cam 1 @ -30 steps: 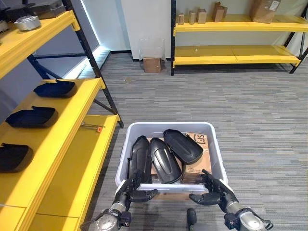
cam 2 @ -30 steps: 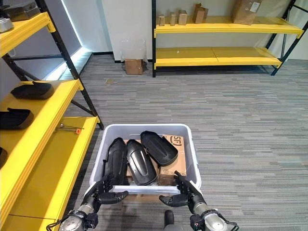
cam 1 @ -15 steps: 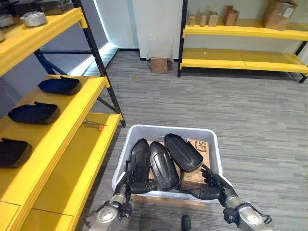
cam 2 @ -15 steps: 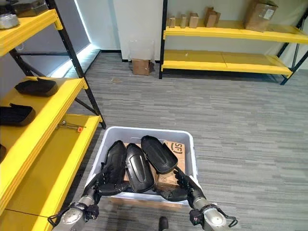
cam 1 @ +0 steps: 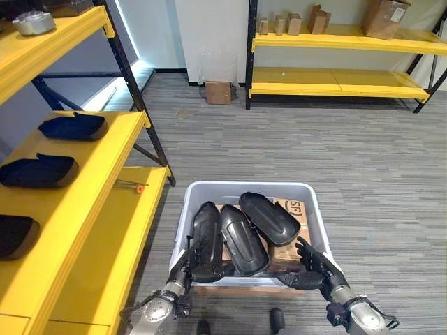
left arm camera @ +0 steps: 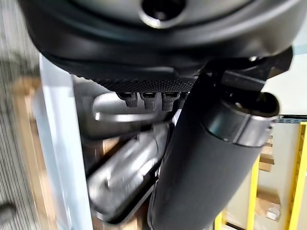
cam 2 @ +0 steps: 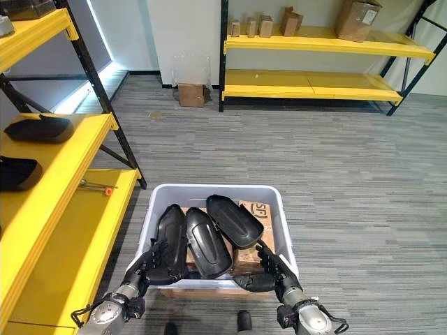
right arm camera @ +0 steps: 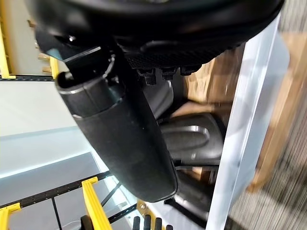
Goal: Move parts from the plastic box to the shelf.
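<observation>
A storeroom or warehouse is indicated: yellow racking (cam 1: pixel 77 209) with black uprights lines grey carpet (cam 1: pixel 314 146), cardboard boxes (cam 1: pixel 384 15) are kept on the far shelves, and black moulded parts (cam 1: pixel 73 127) are laid out.

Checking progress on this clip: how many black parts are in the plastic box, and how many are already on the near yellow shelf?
Black parts in the plastic box: 3
Black parts on the near yellow shelf: 3
Total: 6
</observation>
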